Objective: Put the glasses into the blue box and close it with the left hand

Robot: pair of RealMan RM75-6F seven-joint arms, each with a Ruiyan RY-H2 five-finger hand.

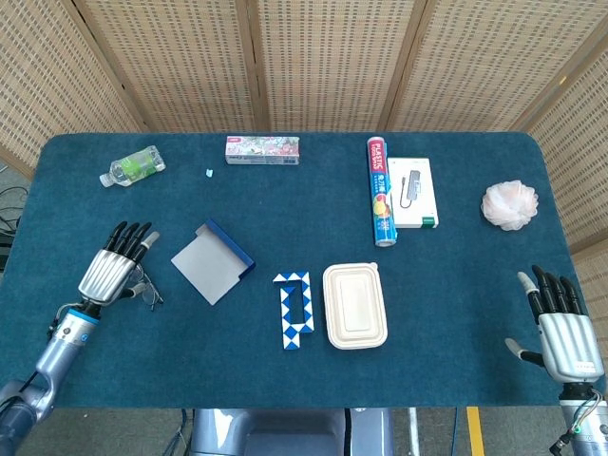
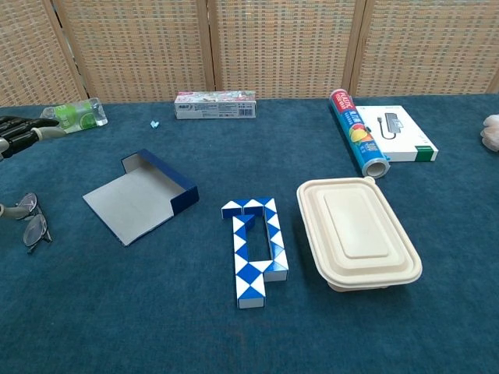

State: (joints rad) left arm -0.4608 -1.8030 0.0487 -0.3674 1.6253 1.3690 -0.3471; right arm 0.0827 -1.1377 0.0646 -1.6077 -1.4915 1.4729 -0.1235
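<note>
Lying at the left side of the blue-carpeted table [image 1: 456,285]: the glasses [image 2: 31,222], partly tucked under the left hand [image 1: 116,271]. Reaching over them with fingers extended toward the far side, thumb down by the frame; touching or near the glasses, but whether actually gripping them cannot be told from either view. Sitting just right of that hand, parted from the glasses' resting spot by a narrow strip of cloth: the blue box [image 1: 211,262], open, its grey inside facing up, low blue walls along the far and right edges. Held above the near right corner, palm down, fingers spread and holding nothing: the right hand [image 1: 560,328]. Standing right of the box, near centre: a blue-and-white snake puzzle [image 1: 295,309], and beside it a closed cream food container [image 1: 354,306]. Lying along the far edge: a plastic bottle [image 1: 133,165], a toothpaste carton [image 1: 262,150], a cling-film roll [image 1: 381,191], a white adapter box [image 1: 414,193], and a pink bath puff [image 1: 510,204].
</note>
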